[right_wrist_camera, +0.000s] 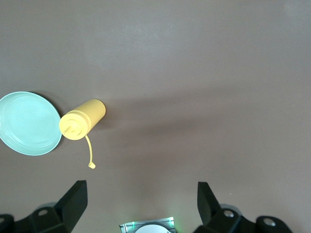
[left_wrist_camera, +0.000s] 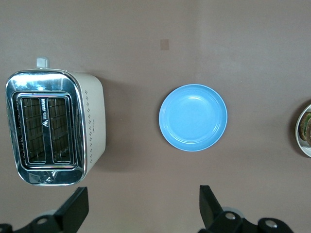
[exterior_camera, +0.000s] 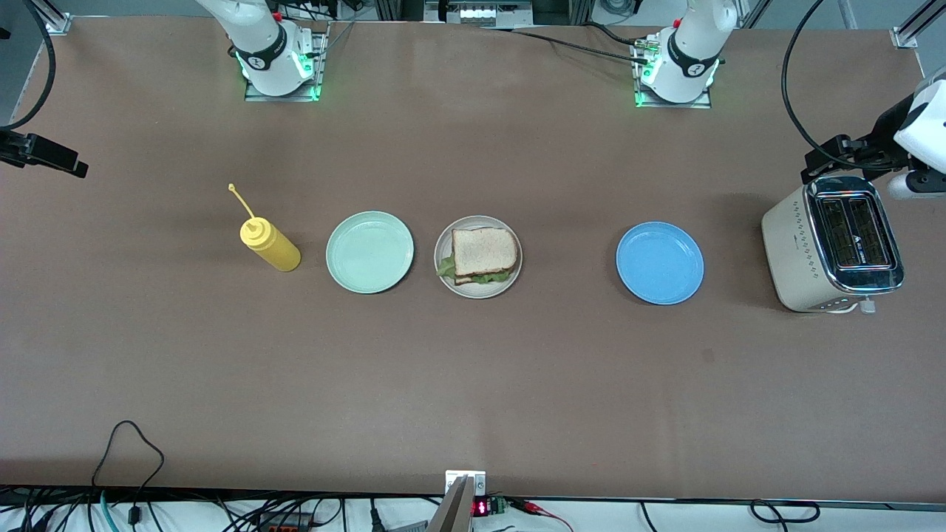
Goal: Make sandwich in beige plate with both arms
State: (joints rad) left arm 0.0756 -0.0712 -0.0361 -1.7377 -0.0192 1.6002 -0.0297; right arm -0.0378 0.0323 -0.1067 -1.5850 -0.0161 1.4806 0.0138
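Observation:
The sandwich [exterior_camera: 484,251], two brown-crusted bread slices with green lettuce showing at the edges, lies on the beige plate [exterior_camera: 480,290] in the middle of the table. The plate's edge also shows in the left wrist view [left_wrist_camera: 300,141]. My left gripper [exterior_camera: 828,157] hangs open and empty, high over the toaster at the left arm's end; its fingers show in the left wrist view [left_wrist_camera: 143,208]. My right gripper [exterior_camera: 52,155] hangs open and empty, high over the right arm's end of the table; it also shows in the right wrist view [right_wrist_camera: 141,206].
A mint-green plate [exterior_camera: 369,252] and a yellow squeeze bottle [exterior_camera: 270,246] lie beside the beige plate toward the right arm's end. A blue plate [exterior_camera: 659,263] and a cream toaster [exterior_camera: 831,244] stand toward the left arm's end. All plates but the beige one are empty.

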